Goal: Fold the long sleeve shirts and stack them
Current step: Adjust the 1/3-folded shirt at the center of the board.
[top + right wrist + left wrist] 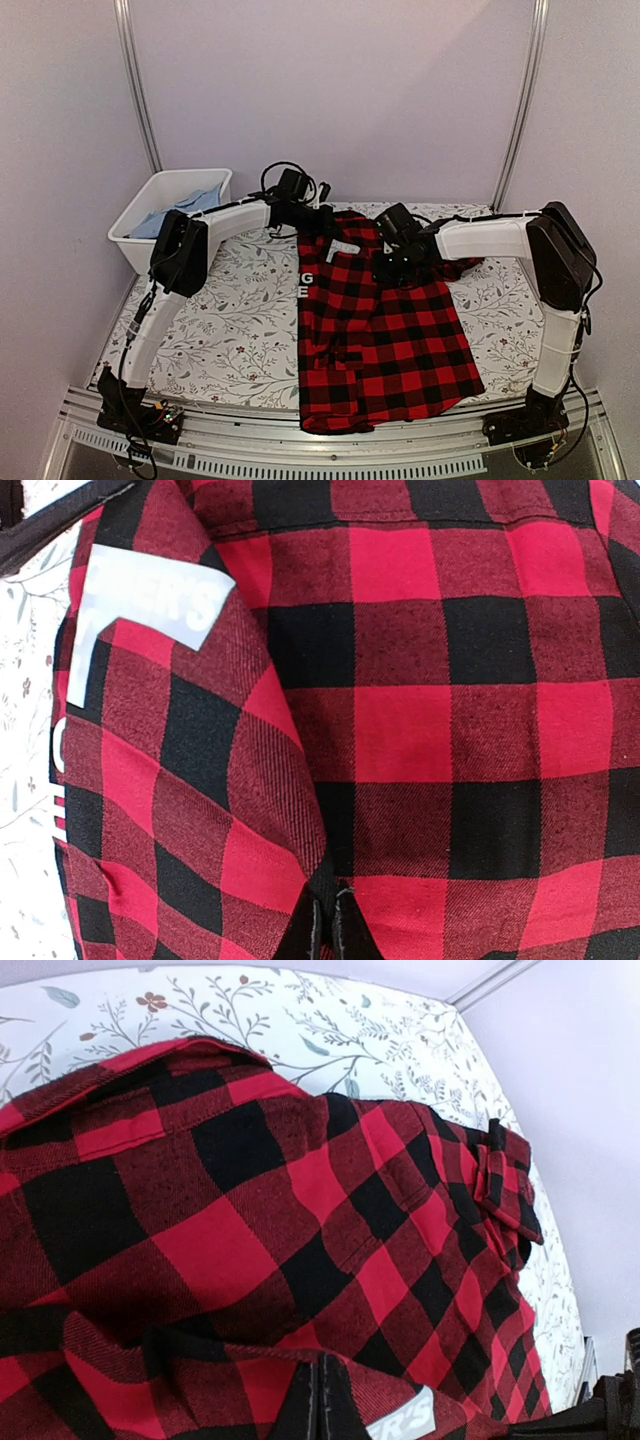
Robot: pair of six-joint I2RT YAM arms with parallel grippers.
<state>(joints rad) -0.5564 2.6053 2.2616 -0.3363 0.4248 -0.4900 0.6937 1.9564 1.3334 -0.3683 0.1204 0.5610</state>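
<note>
Both arms are reaching inward from raised elbows, forearms running roughly level, wrists dipping onto the check shirt (pixel 385 340). Left gripper (pixel 303 214) is sitting at the shirt's far left corner, right gripper (pixel 398 262) slightly nearer, on the upper chest. Shirt is lying flat on the floral table (pixel 230 330), right of centre, long axis running far-to-near, collar end far, hem reaching the near rail. Wrist views are showing what the top view hides: left fingers (pixel 305 1405) pressed together, pinching cloth beside a white lettered patch (pixel 400 1422); right fingers (pixel 318 930) likewise closed on a fold ridge. Only the top view is showing the white bin (pixel 135 240) far left, blue cloth (pixel 185 205) inside
</note>
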